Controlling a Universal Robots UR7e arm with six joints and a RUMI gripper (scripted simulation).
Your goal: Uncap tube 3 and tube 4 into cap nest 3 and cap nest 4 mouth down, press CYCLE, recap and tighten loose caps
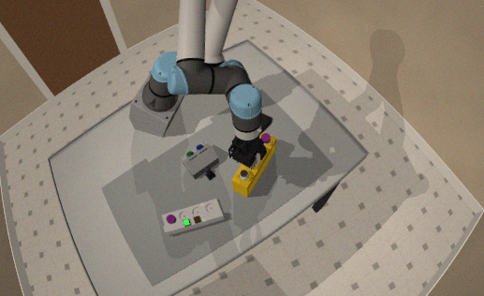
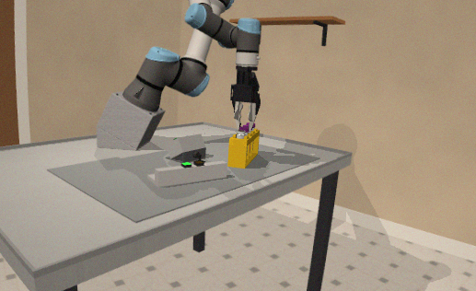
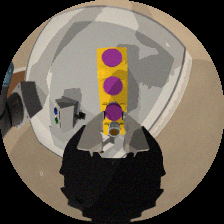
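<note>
Light-blue caps are covering the dark-grey joints above the black gripper (image 1: 256, 165) (image 2: 245, 127) (image 3: 114, 116), whose fingers (image 2: 252, 112) are showing pale, seemingly metallic.

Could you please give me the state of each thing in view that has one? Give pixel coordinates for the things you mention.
Gripper (image 1: 256, 161) (image 2: 245, 126) (image 3: 113, 111): shut on tube 3's cap (image 3: 114, 111)
Tube 1's cap (image 1: 266, 138) (image 3: 111, 57), tube 2's cap (image 3: 113, 86): on
Tube 4 (image 1: 243, 174) (image 2: 240, 135) (image 3: 114, 131): uncapped
Tube 4's cap (image 1: 170, 218): in nest 4
Green lamp (image 1: 186, 222) (image 2: 186, 164): lit
Amber lamp (image 1: 197, 219) (image 2: 199, 162): unlit
</note>
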